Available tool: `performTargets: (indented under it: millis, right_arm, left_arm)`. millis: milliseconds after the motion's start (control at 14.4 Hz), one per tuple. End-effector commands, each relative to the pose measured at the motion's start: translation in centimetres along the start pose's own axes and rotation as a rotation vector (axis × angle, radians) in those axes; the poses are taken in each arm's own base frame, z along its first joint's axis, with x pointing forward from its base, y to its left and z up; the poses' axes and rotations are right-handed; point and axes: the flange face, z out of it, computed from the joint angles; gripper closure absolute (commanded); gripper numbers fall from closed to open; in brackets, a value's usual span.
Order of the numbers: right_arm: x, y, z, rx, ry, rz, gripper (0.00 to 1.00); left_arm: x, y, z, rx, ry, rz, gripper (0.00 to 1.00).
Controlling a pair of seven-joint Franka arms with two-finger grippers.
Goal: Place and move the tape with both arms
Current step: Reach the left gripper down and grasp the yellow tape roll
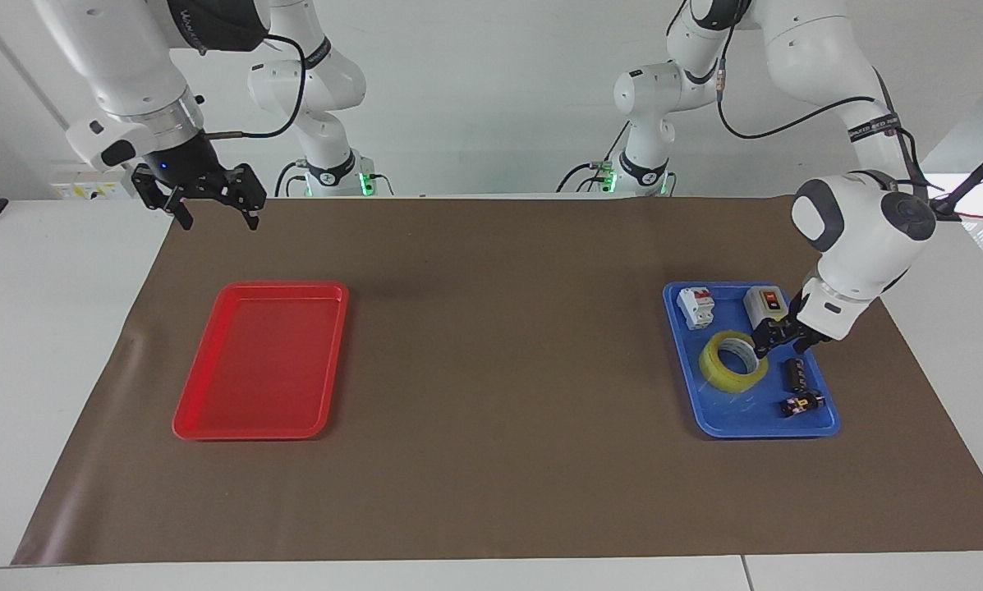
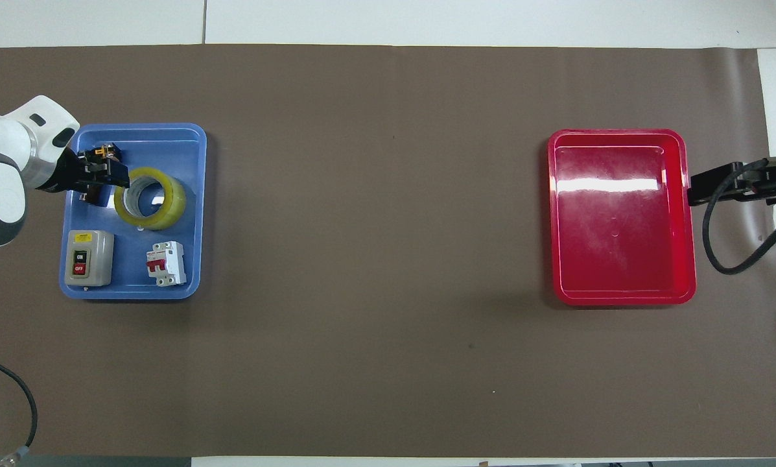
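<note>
Facing view: the tape (image 1: 733, 362), a yellow translucent roll lying flat, sits in the middle of the blue tray (image 1: 709, 414) at the left arm's end of the bench (image 1: 491, 460). The left hand (image 1: 780, 348) is low in the tray at the roll's rim; its fingers are spread, one at the rim, but whether they touch the roll cannot be told. In the same tray, nearer the robots, stand a white circuit breaker (image 1: 695, 307) and a grey switch box (image 1: 764, 305). The right hand (image 1: 216, 215) hangs high up by the red tray, fingers spread and holding nothing; that arm waits. The red tray (image 1: 204, 414) lies at the right arm's end.

Overhead view: the left hand (image 2: 105, 176) covers the tape's (image 2: 157, 204) edge on the side away from the bench's middle. Two small dark parts (image 2: 100, 154) lie partly hidden under it. The right hand (image 2: 718, 185) shows beside the red tray (image 2: 621, 295).
</note>
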Motion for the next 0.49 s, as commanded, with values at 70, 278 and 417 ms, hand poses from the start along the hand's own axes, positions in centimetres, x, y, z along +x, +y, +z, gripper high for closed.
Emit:
performTargets:
  millis: [70, 278, 417]
  right_arm:
    - [-0.6, 0.5, 0.0, 0.003, 0.008, -0.011, 0.0]
    - [-0.6, 0.4, 0.0, 0.003, 0.008, -0.012, 0.0]
    - [-0.6, 0.5, 0.0, 0.005, 0.008, -0.011, 0.0]
  left_arm:
    - [-0.5, 0.1, 2.1, 0.001, -0.015, -0.036, 0.34]
    - [-1.0, 0.4, 3.0, 0.001, -0.029, -0.057, 0.36]
    - [-1.5, 0.3, 3.7, 0.002, -0.031, -0.058, 0.37]
